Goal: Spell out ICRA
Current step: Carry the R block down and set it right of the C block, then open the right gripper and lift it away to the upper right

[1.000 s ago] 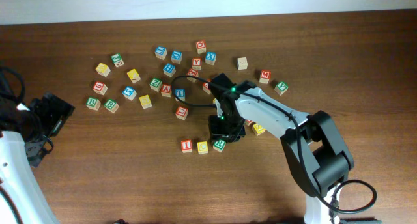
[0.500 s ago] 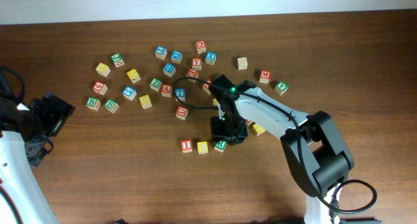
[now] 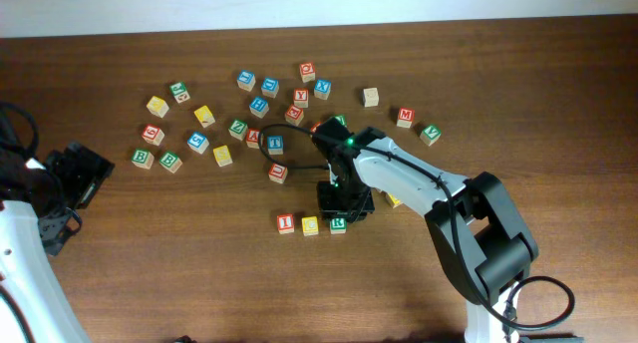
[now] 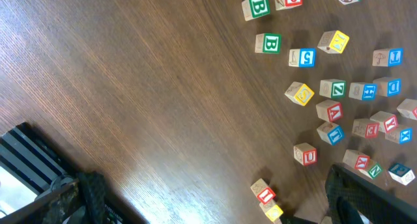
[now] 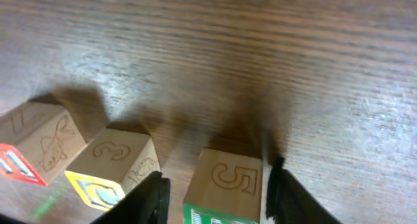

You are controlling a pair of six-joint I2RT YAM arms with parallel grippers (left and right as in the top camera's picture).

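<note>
1. Overhead view: we are seeing the right gripper point(image 3: 339, 211) standing low over the green-faced wooden R cube point(image 3: 337, 224). This cube is closing a short row on the dark wooden table point(image 3: 150, 273). The red-faced wooden I cube point(image 3: 286, 222) is lying at the left end and the yellow-faced wooden C cube point(image 3: 310, 225) in the middle. The red-faced wooden A cube point(image 3: 255, 139) is sitting among the scattered other letter cubes point(image 3: 199, 116), well apart from the row. The left gripper point(image 3: 80, 173) is resting near the table's left edge.

2. Left wrist view: the left gripper's fingers are standing wide apart and holding nothing. The A cube is lying with neighbours just beside it.

3. Right wrist view: the right gripper's fingers point(image 5: 156, 195) are straddling the R cube. A gap is showing on the side facing the C cube, while the other finger is sitting close against the cube. We cannot tell whether it is touching. We are judging the pincer parted slightly wider than the cube and gripping nothing.
   - Risk: a finger dragging during withdrawal may twist the R cube or nudge the C cube out of line.
   - Risk: crowded neighbours may be caught when the A cube is picked.
</note>
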